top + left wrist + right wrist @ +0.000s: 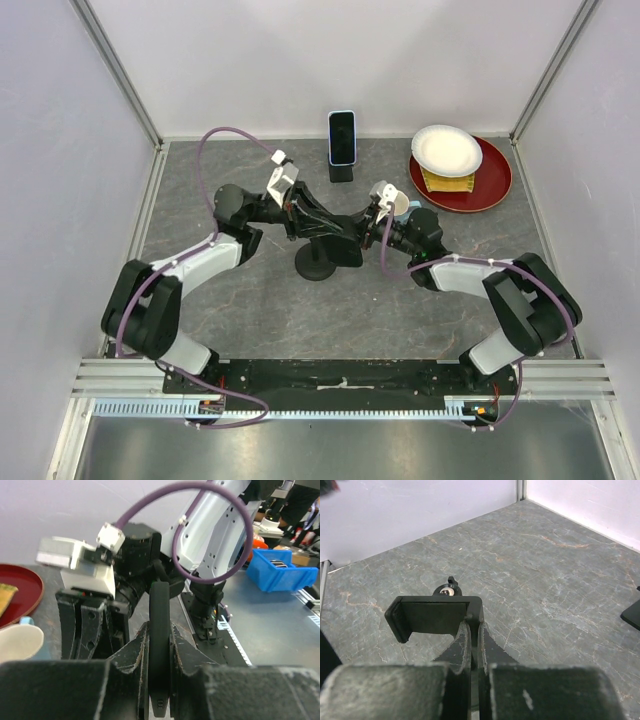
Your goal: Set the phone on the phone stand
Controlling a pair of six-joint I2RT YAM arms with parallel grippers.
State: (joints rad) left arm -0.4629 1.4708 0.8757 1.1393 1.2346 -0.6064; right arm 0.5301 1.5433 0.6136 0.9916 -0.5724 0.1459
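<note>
ARMS MEET AT STAND: Both arms converge at the ctr of the grey bench (250, 310), where the black phone stand (318, 262) sits on its round base. The left fingers (135, 652) are pinched tight on a thin black phone, seen edge-on. The right fingers (460, 647) are clamped on the side edge of the stand's cradle plate (431, 615). From above, the two wrists crowd in from left & right and hide most of the stand's top.

Another phone (342, 137), screen dark, stands upright at the middle of the far edge, propped on a small black block (342, 173). It is well apart from the stand, w/ neither arm touching it.

In the far right corner a red tray (495, 180) carries a white plate (447, 150) over something yellow (445, 183). A small pale cup (398, 203) sits just behind the right wrist, near the tray.
</note>
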